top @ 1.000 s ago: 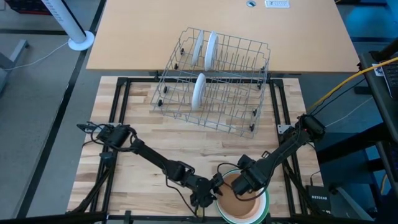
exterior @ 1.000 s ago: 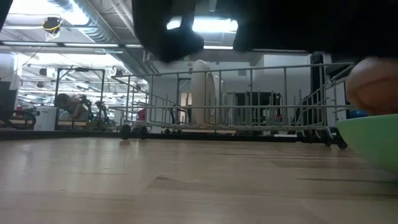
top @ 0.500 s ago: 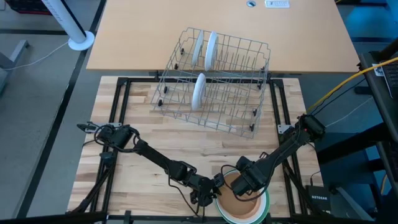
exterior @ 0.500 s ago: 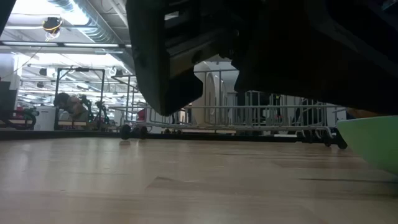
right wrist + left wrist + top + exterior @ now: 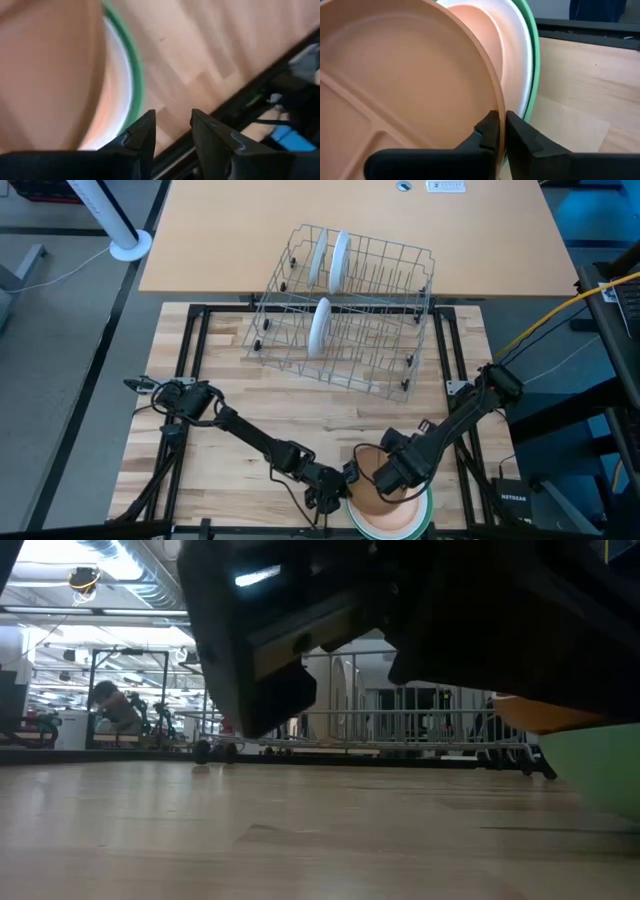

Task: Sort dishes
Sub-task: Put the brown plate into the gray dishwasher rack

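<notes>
A stack of dishes lies near the table's front edge. A brown divided plate [image 5: 378, 502] is on top, over a white plate [image 5: 517, 47] and a large light green one [image 5: 600, 765]. My left gripper [image 5: 347, 478] is at the stack's left side, shut on the brown plate. My right gripper [image 5: 396, 478] hangs over the stack pointing down, fingers apart [image 5: 172, 132], with table wood and part of a black frame rail showing between them. Three white plates [image 5: 320, 325] stand upright in the grey wire rack [image 5: 380, 310]. My left gripper pinches the brown plate's rim [image 5: 500, 107] between its two fingers, one above the rim and one below. The fingers come slanting down from the table's left. That side of the plate is raised off the white plate [image 5: 540, 716]. Whether my right gripper touches the brown plate, I cannot tell.
The wire rack stands at the far middle, straddling the seam between the light board and the butcher-block top. Black frame rails [image 5: 190, 340] run along the table's sides. Bare wood [image 5: 230, 390] lies between the rack and the stack.
In the low view the brown plate's raised rim has sunk from well above the green plate to just over it. The arms' dark bulk now fills more of that view. In the high view the brown plate reaches farther toward my left gripper.
</notes>
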{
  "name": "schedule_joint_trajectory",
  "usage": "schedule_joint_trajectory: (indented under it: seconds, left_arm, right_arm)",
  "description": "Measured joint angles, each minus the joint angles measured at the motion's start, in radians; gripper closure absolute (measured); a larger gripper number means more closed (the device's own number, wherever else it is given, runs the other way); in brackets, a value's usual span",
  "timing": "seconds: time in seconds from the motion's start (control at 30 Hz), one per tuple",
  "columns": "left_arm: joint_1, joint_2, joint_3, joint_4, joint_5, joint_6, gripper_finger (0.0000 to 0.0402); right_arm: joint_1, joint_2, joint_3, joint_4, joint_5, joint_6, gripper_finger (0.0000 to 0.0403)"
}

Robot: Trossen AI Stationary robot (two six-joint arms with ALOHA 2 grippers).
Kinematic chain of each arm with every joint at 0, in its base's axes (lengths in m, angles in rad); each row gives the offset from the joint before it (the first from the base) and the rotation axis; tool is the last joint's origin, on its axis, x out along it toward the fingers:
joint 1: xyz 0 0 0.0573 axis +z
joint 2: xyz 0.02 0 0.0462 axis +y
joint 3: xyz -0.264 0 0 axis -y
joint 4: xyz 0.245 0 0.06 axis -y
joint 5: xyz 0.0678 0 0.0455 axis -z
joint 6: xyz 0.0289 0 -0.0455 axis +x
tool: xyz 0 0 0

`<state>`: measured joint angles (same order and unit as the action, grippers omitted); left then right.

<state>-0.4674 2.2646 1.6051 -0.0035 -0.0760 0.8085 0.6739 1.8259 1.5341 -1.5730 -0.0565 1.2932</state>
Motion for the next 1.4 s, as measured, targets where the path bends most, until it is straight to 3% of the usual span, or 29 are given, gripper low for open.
schedule_joint_trajectory:
  seconds: [0.37,0.6,0.83,1.13,1.4]
  left_arm:
    - [-0.024,0.000,-0.001,0.055,0.000,-0.101,0.0396]
    - [-0.031,-0.040,-0.001,0.090,-0.075,-0.299,0.0397]
    - [-0.020,-0.110,-0.001,0.143,-0.115,-0.486,0.0398]
    - [0.032,-0.299,-0.001,0.129,-0.249,-0.656,0.0399]
    - [0.142,-0.548,0.000,0.027,-0.315,-0.709,0.0400]
  right_arm:
    - [-0.016,-0.070,0.092,0.007,0.238,-0.020,0.0274]
    - [-0.021,-0.164,0.119,0.001,0.359,-0.072,0.0274]
    - [-0.020,-0.321,0.156,0.001,0.559,-0.149,0.0274]
    - [-0.020,-0.535,0.172,0.002,0.854,-0.315,0.0274]
    - [-0.020,-0.626,0.172,0.002,0.947,-0.391,0.0274]
